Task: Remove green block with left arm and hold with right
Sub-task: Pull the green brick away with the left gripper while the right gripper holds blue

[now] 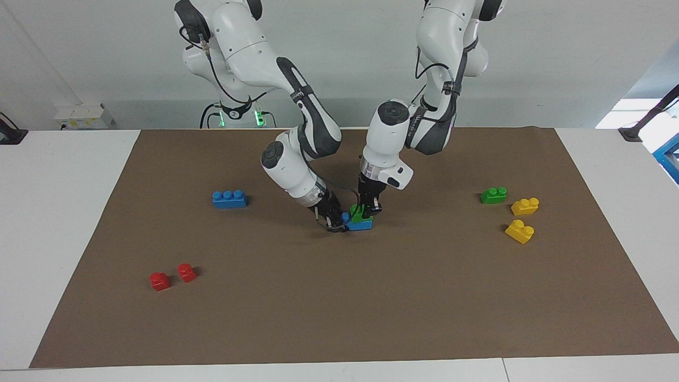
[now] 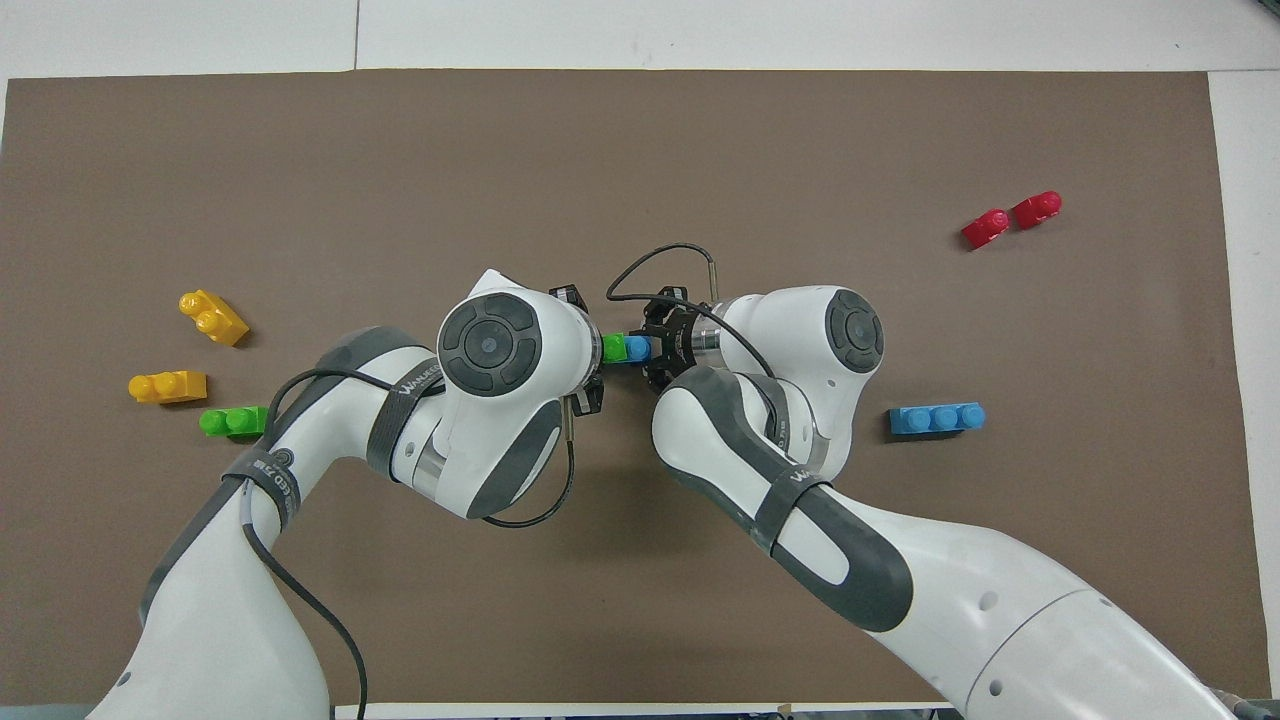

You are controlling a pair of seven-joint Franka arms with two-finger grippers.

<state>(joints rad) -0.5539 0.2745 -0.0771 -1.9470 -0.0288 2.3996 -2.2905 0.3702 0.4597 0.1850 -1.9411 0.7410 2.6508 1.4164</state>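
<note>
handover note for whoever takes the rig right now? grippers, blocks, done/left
Left gripper: down on the green block at mid-mat, fingers around it.
Right gripper: at the end of the blue brick under that green block, holding it; fingers closed on it.
Green block is seated on the blue brick, not yet separated.
Done: both arms in position.
Left: pull the green block off with the left arm while the right holds the base.
A second green brick lies loose toward the left arm's end, beside two yellow ones.

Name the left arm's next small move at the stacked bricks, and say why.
Probably lift straight up. The left gripper sits on the green block, which is stacked on the blue brick, while the right gripper holds that brick's end on the mat.
</note>
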